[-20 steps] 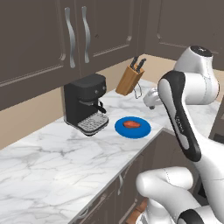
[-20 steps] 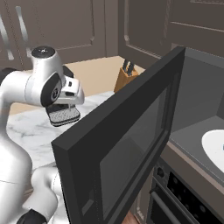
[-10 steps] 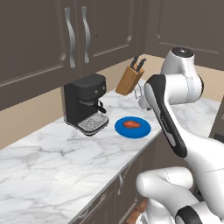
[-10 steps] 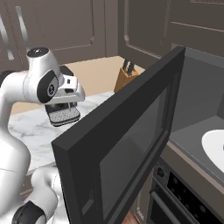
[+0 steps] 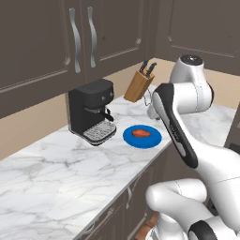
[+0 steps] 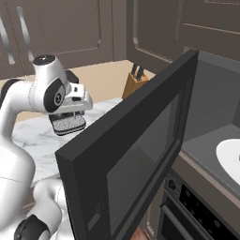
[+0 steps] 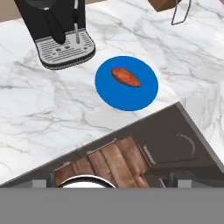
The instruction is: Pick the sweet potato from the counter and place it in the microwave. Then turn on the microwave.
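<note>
A: Where does the sweet potato (image 5: 141,133) lie?

B: It rests on a round blue plate (image 5: 153,139) on the white marble desk (image 5: 56,178), near its front edge, with a black espresso machine (image 5: 92,111) just beside the plate and a wooden knife block (image 5: 137,85) farther back.

A: Why has nothing been grasped?

B: Judging by the hand view, the hand hangs well above the plate, looking down on the sweet potato. The fingers themselves cannot be made out, but the pincer appears released and holds nothing. The reach down seems to have begun.

A: What does the right base view add?

B: The microwave (image 6: 206,117), with its dark glass door (image 6: 131,159) swung wide open and the white turntable (image 6: 229,159) bare inside, ready to receive. The left base view shows instead the plate and sweet potato beside the arm's elbow.
</note>
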Robot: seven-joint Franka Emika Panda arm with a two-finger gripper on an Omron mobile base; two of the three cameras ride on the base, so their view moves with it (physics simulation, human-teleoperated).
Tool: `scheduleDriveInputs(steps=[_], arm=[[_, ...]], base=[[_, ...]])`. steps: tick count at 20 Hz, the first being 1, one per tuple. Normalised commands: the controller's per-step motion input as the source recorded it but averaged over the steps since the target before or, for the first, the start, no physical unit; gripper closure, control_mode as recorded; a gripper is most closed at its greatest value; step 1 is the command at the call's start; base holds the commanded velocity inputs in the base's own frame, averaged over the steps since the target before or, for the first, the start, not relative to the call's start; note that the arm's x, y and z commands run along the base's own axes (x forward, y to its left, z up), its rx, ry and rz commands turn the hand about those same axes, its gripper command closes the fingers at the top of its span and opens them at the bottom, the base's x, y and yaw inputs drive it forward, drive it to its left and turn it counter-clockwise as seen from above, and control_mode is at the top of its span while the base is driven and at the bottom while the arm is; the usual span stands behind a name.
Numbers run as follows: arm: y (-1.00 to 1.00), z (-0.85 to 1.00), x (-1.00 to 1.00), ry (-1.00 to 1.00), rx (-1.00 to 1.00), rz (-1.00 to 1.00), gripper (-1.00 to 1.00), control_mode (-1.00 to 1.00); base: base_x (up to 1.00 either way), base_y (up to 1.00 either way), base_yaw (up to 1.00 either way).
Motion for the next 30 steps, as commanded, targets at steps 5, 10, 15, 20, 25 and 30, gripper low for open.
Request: scheduleDriveInputs(steps=[5, 10, 15, 20, 25, 30], arm=[[-0.02, -0.13, 0.11, 0.00, 0.00, 0.08, -1.00, -1.00], [0.00, -0.15, 0.21, 0.00, 0.00, 0.02, -1.00, -1.00], [0.00, -0.16, 0.27, 0.00, 0.00, 0.00, -1.00, -1.00], [0.00, -0.15, 0.26, -0.01, 0.00, 0.00, -1.00, -1.00], [0.00, -0.14, 0.24, -0.01, 0.00, 0.00, -1.00, -1.00], [0.00, -0.15, 0.20, -0.02, 0.00, 0.00, -1.00, -1.00]], base=[[0.00, 0.00, 0.00], [0.00, 0.00, 0.00], [0.00, 0.00, 0.00], [0.00, 0.00, 0.00], [0.00, 0.00, 0.00], [0.00, 0.00, 0.00]])
